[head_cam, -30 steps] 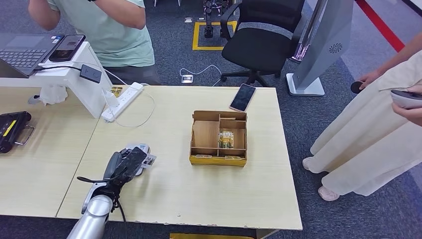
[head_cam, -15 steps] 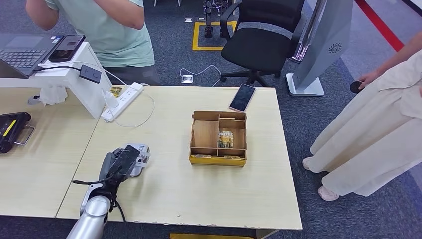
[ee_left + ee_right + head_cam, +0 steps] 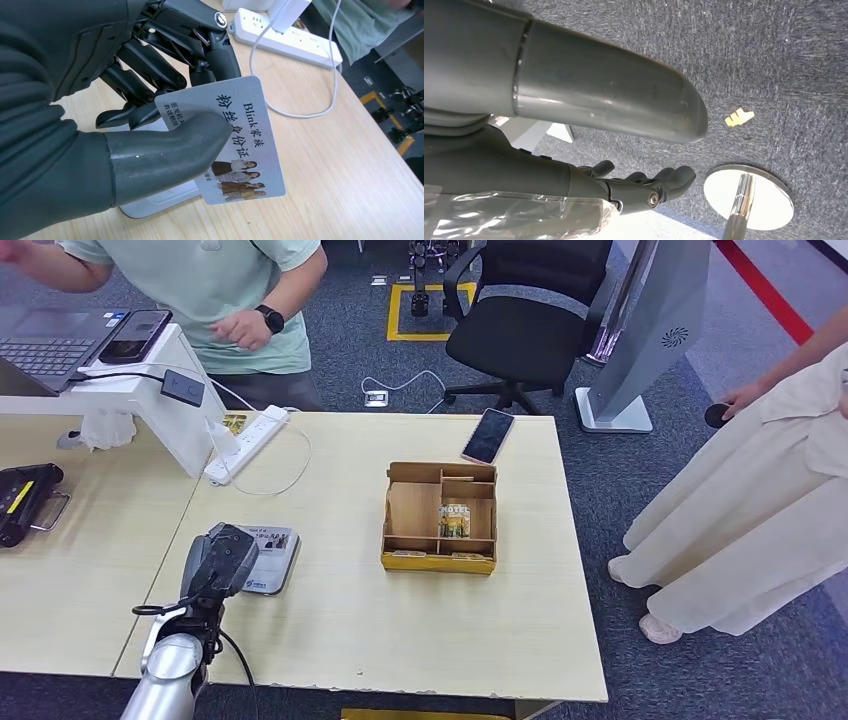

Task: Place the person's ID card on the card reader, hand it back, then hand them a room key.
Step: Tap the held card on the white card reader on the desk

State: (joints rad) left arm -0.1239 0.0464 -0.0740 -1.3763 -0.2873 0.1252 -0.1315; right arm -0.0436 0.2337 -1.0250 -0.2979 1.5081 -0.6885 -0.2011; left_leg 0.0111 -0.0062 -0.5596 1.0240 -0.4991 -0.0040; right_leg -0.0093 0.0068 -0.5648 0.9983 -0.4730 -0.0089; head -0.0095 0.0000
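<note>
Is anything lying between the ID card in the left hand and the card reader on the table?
Nothing visible. The left hand pinches the ID card just over the card reader, whose top is bare.

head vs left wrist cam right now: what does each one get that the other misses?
Head view alone: the partitioned cardboard box holding a hotel key card, the phone at the table's far edge, the office chair and two people standing by. Left wrist view alone: the ID card pinched between thumb and fingers, its printed face readable. Both: the left hand, the card reader beneath it, the white power strip and the wooden table.
</note>
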